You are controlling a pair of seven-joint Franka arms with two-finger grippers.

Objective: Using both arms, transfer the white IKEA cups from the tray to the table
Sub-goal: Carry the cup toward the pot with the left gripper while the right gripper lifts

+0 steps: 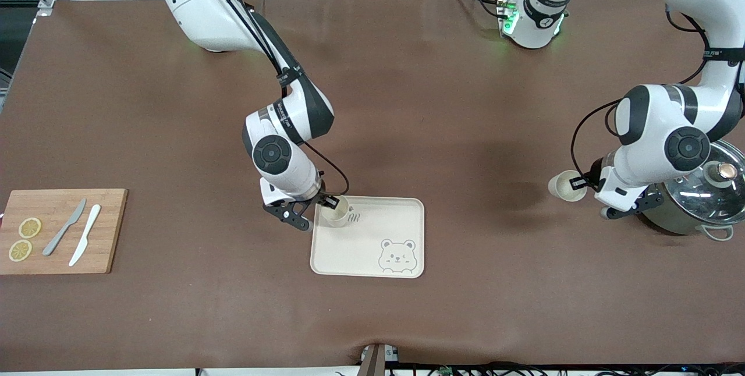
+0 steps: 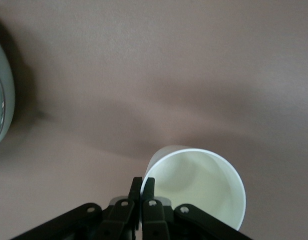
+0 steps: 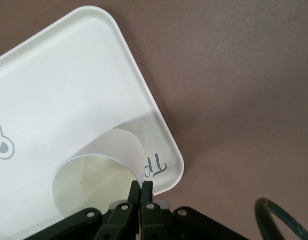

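One white IKEA cup is upright over a corner of the cream bear tray, the corner farthest from the front camera toward the right arm's end. My right gripper is shut on its rim; the wrist view shows the cup, my right gripper and the tray. Whether the cup rests on the tray I cannot tell. My left gripper is shut on the rim of the second cup, held above bare table beside a pot. The left wrist view shows that cup and my left gripper.
A steel pot with a glass lid stands at the left arm's end, its edge showing in the left wrist view. A wooden cutting board with two knives and lemon slices lies at the right arm's end.
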